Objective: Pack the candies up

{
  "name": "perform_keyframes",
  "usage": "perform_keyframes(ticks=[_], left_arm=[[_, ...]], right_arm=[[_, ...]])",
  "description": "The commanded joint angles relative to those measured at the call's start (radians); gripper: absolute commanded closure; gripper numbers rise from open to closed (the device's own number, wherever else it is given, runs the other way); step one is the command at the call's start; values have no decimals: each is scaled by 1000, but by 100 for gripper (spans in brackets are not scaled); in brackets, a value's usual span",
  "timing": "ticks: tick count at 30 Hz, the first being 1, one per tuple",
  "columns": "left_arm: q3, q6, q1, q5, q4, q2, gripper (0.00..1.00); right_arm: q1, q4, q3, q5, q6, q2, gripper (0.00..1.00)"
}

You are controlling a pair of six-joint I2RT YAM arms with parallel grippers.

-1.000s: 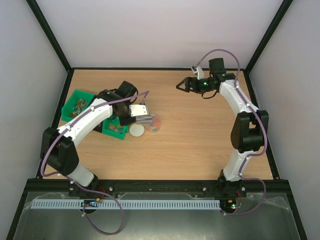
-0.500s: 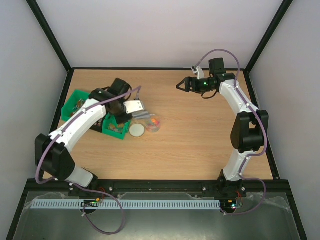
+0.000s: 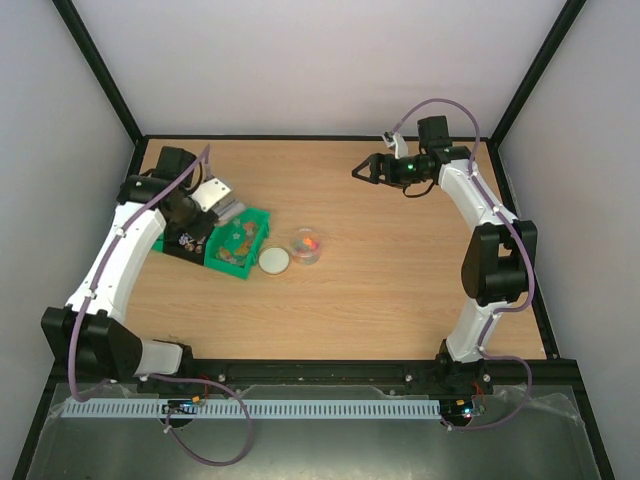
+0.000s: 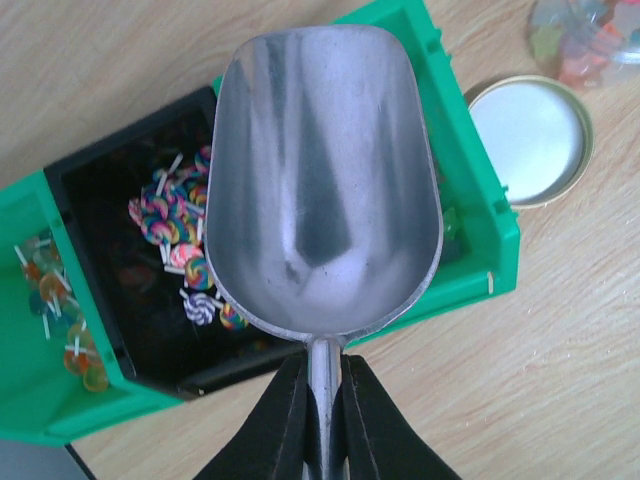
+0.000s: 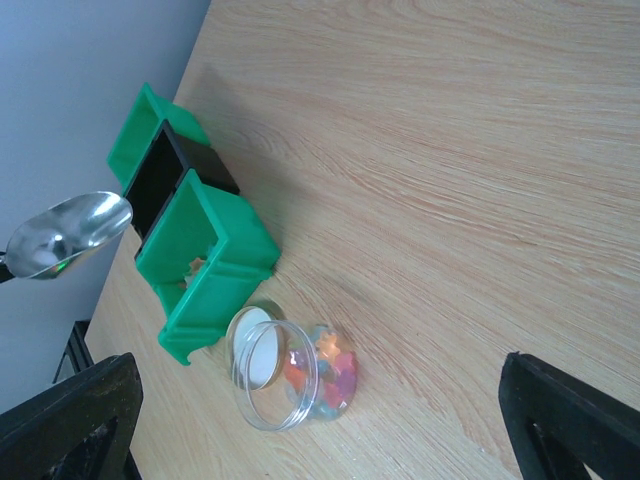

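Observation:
My left gripper (image 4: 325, 400) is shut on the handle of a shiny metal scoop (image 4: 325, 180). The scoop is empty and hangs above the bins; in the top view the left gripper (image 3: 213, 203) is over them. Small coloured candies (image 5: 335, 375) lie in the clear open jar (image 3: 306, 245), which also shows in the right wrist view (image 5: 285, 375). More candies (image 3: 236, 240) lie in the right green bin (image 4: 485, 215). My right gripper (image 3: 362, 172) is open and empty, high over the far table, well away from the jar. Its fingers (image 5: 565, 420) frame the right wrist view.
A black bin (image 4: 110, 175) holds swirl lollipops (image 4: 170, 215). A left green bin (image 4: 30, 400) holds orange lollipops (image 4: 60, 320). The round whitish lid (image 3: 274, 261) lies flat between the right green bin and the jar. Black frame posts and grey walls surround the wooden table (image 3: 400, 280).
My left arm has swung left and back with the scoop, from over the jar to above the bins. The jar now stands uncovered. The right arm has not moved.

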Motion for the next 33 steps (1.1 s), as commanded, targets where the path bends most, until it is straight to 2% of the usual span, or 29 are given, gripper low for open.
perform_keyframes(ticks=[1, 7, 17, 27, 33], left_arm=[[-35, -4, 9, -59, -113, -24, 98], [-78, 11, 3, -95, -184, 39, 98], [-78, 4, -43, -160, -205, 177, 98], [-81, -28, -88, -161, -120, 268, 98], [-153, -57, -91, -125, 17, 267, 98]], right_arm=[[1, 4, 15, -29, 17, 21, 1], [0, 2, 21, -27, 18, 28, 1], [0, 9, -6, -11, 14, 4, 1], [0, 8, -2, 15, 11, -4, 1], [0, 6, -1, 23, 7, -3, 1]])
